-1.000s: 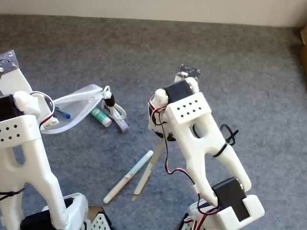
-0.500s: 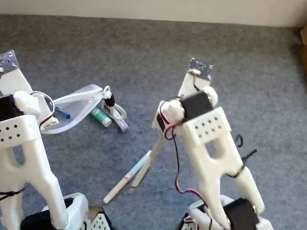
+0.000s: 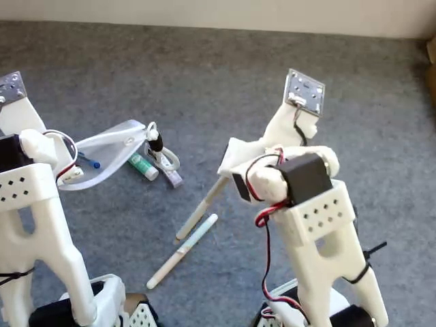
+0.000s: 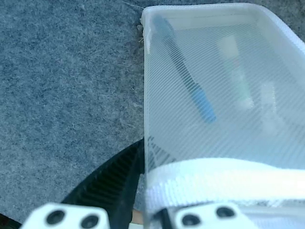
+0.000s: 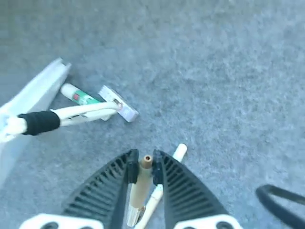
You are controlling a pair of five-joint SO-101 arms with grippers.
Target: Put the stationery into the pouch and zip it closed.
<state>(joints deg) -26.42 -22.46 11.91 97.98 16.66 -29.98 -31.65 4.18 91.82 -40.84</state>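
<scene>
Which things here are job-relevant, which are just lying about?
Job: translucent white zip pouch in left gripper; blue pen inside it; beige pen in right gripper; long white pen; green-and-white tube; small lilac block; pouch's white cord loop with black band.
Lying about: grey carpet; pale wall strip.

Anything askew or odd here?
Nothing damaged or spilled. The tan pen sits tilted in the right tool, gripped near one end. The green tube lies outside the pouch mouth.
</scene>
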